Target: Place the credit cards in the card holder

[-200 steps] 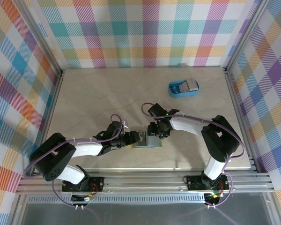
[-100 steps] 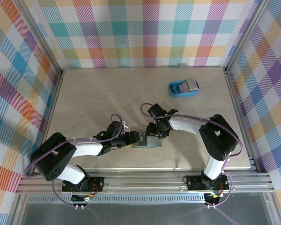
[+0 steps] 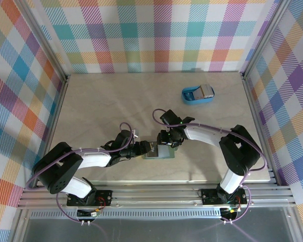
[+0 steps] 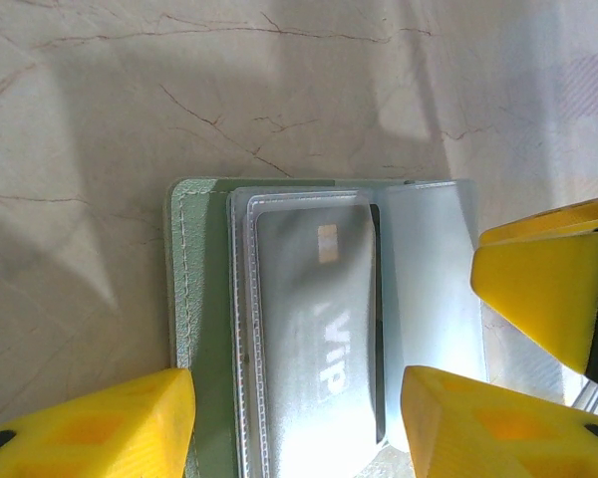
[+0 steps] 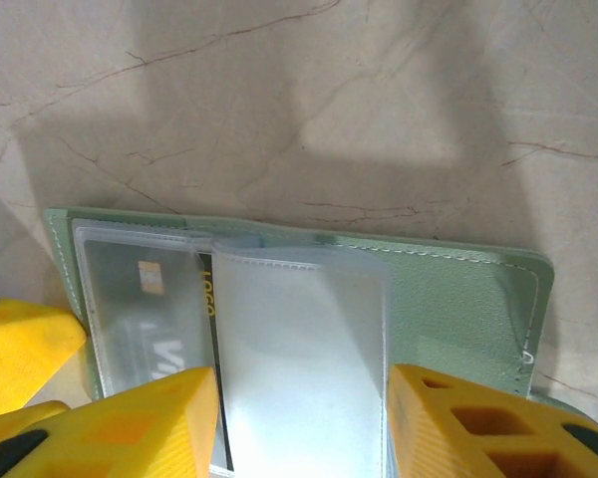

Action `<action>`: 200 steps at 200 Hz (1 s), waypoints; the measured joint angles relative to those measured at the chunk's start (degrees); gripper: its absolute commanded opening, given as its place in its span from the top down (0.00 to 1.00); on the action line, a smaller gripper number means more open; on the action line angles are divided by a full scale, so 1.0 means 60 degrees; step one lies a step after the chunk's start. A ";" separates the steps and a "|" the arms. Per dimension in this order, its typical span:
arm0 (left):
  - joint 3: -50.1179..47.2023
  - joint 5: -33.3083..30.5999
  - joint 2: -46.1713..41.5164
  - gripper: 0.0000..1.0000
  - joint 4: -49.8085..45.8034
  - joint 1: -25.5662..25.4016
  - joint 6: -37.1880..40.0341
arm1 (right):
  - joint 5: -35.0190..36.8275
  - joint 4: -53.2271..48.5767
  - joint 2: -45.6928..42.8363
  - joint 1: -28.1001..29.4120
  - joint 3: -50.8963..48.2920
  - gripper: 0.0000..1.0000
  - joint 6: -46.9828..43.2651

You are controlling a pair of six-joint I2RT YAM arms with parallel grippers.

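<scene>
The card holder [image 3: 160,154] is laid open on the table [image 3: 106,101], its long axis running left to right, and it is bracketed by both hands: the left hand [image 4: 297,398] is set over its left end, the right hand [image 5: 301,383] over its far side. On the holder's face a grey-white card [image 4: 314,299] lettered VIP is seen lodged in a clear sleeve [image 4: 241,329], crosswise to the holder's long axis. A black strip with yellow digits [image 5: 207,299] beside it is judged to belong to a second card. The left hand's fingers [image 4: 100,428] are held moderately apart and appear set down over the holder rather than closed on its edges. The right hand's fingers [image 5: 468,428] are likewise part spread, with a loose clear flap [image 5: 299,329] lying exactly between them; whether it is pinched cannot be told. The coming move is judged to turn on that flap, which lies straight ahead of the right hand, so that hand is the nearer. A blue tray [image 3: 186,96], holding something grey-white too small to be made out, is placed well beyond the holder, to its far right. The table is pale, veined and smooth, and is enclosed by checked walls [image 3: 151,35].
</scene>
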 measured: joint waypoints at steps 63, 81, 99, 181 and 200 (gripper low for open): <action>0.0000 0.0000 0.0004 0.43 0.0000 0.0000 0.0000 | -0.0142 -0.0015 -0.0025 0.0000 0.0000 0.52 0.0004; 0.0000 0.0000 0.0004 0.43 0.0000 0.0000 0.0000 | -0.0142 -0.0036 -0.0124 0.0000 0.0000 0.52 0.0004; 0.0000 0.0000 0.0004 0.43 0.0000 0.0000 0.0000 | -0.0146 -0.0044 -0.0299 0.0000 0.0000 0.53 0.0000; 0.0000 0.0015 0.0018 0.43 0.0033 0.0000 -0.0033 | -0.0219 -0.0142 -0.0597 0.0007 0.0000 0.53 -0.0033; 0.0000 0.0015 0.0022 0.43 0.0040 0.0000 -0.0033 | -0.0284 -0.0138 -0.0597 0.0011 0.0000 0.54 -0.0033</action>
